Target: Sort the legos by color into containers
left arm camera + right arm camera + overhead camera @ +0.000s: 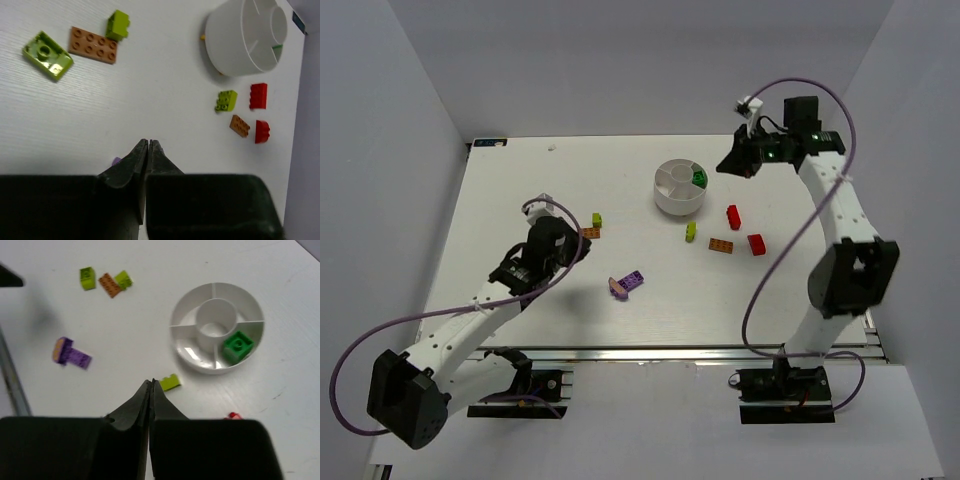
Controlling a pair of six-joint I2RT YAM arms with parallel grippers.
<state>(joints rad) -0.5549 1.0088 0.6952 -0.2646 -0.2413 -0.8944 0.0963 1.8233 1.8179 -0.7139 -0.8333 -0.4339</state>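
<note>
The white dish [665, 196] stands at the back middle, with one dark green brick [699, 178] in a right-hand wedge. It also shows in the right wrist view [200, 365] with the green brick [237, 345]. Two red bricks [733, 216] [756, 244], an orange plate [721, 246] and a yellow-green brick [691, 231] lie in front of the dish. A yellow-green brick [597, 219] and an orange plate [590, 232] lie beside my left gripper [582, 252], which is shut and empty. A purple piece [633, 280] lies near the middle front. My right gripper [730, 165] is shut and empty, raised to the right of the dish.
Grey walls close in the table on the left, back and right. A metal rail [670, 352] runs along the near edge. In the left wrist view a flat yellow-green plate [47, 55] lies left of the orange plate [93, 44].
</note>
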